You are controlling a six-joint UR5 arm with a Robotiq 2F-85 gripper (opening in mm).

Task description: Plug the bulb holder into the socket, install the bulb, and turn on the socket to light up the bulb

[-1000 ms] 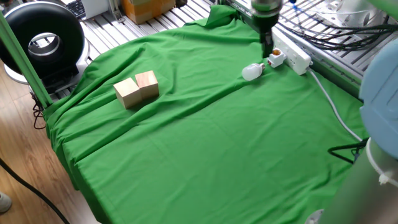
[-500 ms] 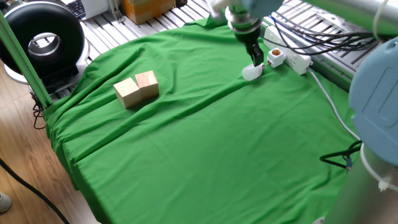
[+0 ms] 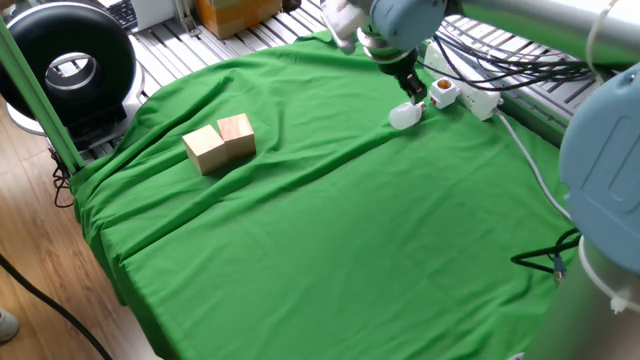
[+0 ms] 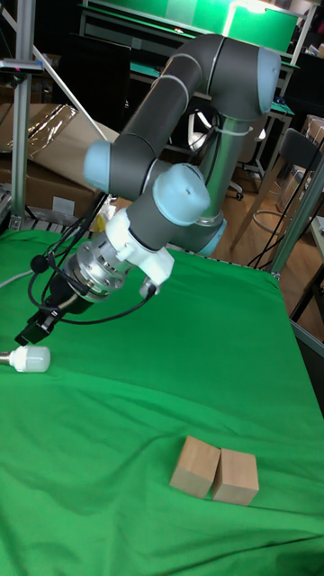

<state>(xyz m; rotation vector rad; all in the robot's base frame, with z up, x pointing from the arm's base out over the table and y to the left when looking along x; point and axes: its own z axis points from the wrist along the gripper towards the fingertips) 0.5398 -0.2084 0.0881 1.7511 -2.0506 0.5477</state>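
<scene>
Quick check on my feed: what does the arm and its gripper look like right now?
The arm has dark grey tubes with pale blue joint caps. A white collar and silver ring sit at the wrist, black cables loop beside it, and the gripper is small, black and two-fingered.

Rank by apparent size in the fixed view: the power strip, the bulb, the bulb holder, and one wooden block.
1. Power strip, though partly hidden by the arm.
2. Wooden block, nearer the camera, so possibly flattered.
3. Bulb and bulb holder look alike; unranked.
</scene>
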